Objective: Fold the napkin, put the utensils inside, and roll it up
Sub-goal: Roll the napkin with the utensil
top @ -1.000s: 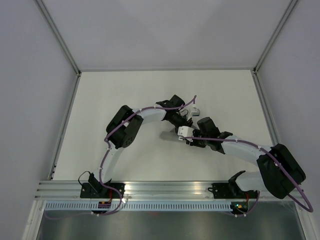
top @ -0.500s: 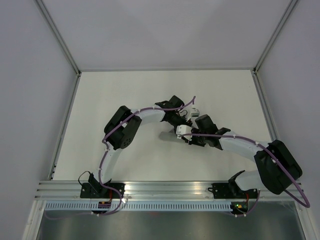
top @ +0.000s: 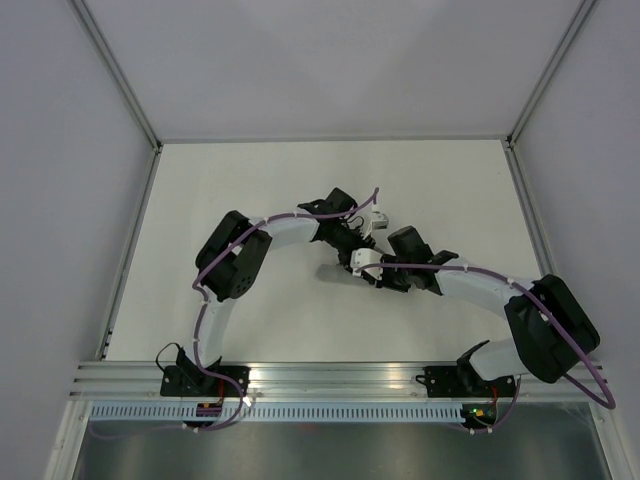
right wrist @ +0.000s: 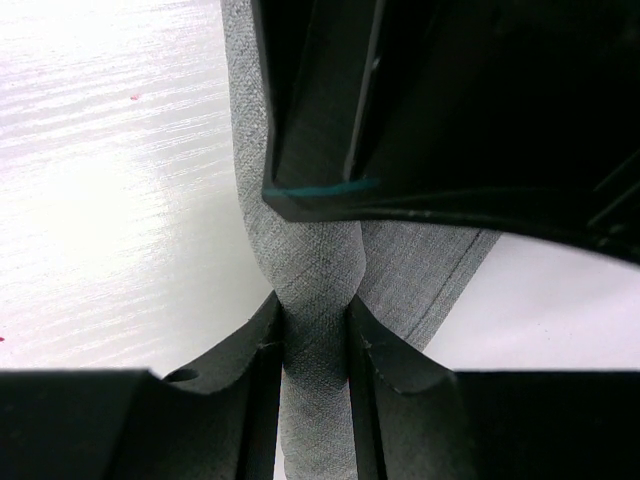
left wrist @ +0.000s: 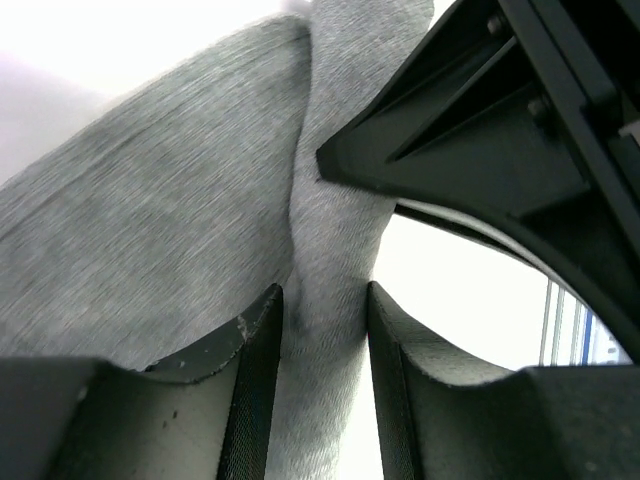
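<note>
Table (top: pixel 230 200) centre: both arms meet over the napkin (left wrist: pixel 150 220), which is gathered into a loose fold with a part still flat. I'd call this the folding step, not yet done. Left gripper (left wrist: pixel 325 320) and right gripper (right wrist: pixel 313 330) each narrowly parted, at the loose fold. I can't see utensils. Next: release the napkin and go on folding it.

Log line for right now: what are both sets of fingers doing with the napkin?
napkin: partly folded, part still flat | left fingers: closed on its fabric | right fingers: closed on a fold | utensils: not seen
</note>
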`<control>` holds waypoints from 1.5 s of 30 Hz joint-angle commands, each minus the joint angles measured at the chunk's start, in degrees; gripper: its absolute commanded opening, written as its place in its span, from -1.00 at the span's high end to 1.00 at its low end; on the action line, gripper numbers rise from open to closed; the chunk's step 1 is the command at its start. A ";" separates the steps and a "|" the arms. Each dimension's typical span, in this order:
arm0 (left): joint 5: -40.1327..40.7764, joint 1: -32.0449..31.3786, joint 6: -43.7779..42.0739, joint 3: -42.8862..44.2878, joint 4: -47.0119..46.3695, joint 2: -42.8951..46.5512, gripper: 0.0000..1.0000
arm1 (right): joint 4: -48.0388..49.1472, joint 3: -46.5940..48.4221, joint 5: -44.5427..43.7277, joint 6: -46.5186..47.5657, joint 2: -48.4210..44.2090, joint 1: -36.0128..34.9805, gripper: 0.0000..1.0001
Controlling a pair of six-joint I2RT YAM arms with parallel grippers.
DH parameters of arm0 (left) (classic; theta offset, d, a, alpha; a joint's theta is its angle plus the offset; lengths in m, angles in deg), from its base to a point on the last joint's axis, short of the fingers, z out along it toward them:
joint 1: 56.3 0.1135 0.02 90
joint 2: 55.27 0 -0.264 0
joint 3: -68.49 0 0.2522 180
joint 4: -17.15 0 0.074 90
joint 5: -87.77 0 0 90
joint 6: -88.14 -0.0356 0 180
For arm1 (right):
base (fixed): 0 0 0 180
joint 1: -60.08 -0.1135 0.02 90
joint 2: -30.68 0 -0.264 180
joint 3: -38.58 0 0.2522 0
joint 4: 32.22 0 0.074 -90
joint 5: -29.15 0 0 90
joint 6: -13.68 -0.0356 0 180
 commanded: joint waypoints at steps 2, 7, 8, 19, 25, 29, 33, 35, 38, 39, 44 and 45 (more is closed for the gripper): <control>1.79 2.10 3.07 -2.34 -4.42 6.02 0.11 | -5.42 1.13 0.51 0.46 1.87 0.32 0.59; 2.76 3.95 5.18 -4.80 -8.63 9.01 0.11 | -7.36 2.71 1.39 0.90 3.09 0.76 0.60; 3.19 4.64 5.54 -5.33 -9.51 9.80 0.11 | -8.06 2.98 1.57 1.08 3.36 0.85 0.60; 17.69 8.78 13.62 -20.61 -28.23 24.92 0.10 | -18.51 12.89 10.43 4.23 10.38 5.94 0.60; 22.27 8.69 17.57 -29.92 -37.99 34.15 0.09 | -29.50 21.85 15.63 8.02 19.26 9.63 0.61; 23.59 8.35 18.37 -36.09 -43.35 39.24 0.08 | -35.83 26.70 18.53 10.39 24.88 11.39 0.61; 28.66 5.54 15.92 -40.66 -45.20 44.16 0.07 | -39.96 31.88 20.11 12.24 30.85 13.15 0.61; 30.87 2.38 12.59 -43.12 -46.17 45.40 0.06 | -42.51 33.56 20.73 12.85 32.71 13.59 0.60; 36.15 -2.54 9.15 -45.50 -47.49 46.11 0.04 | -45.76 36.98 22.13 14.17 36.31 14.56 0.61; 38.25 -3.77 7.58 -45.76 -47.40 45.94 0.04 | -46.55 38.47 22.57 14.78 37.89 14.91 0.60; 44.06 -10.81 2.73 -44.28 -46.44 40.84 0.05 | -50.60 42.35 23.63 15.84 42.11 15.79 0.60; 46.50 -11.77 0.46 -43.40 -46.43 39.88 0.08 | -51.04 43.31 23.72 16.02 43.25 16.05 0.60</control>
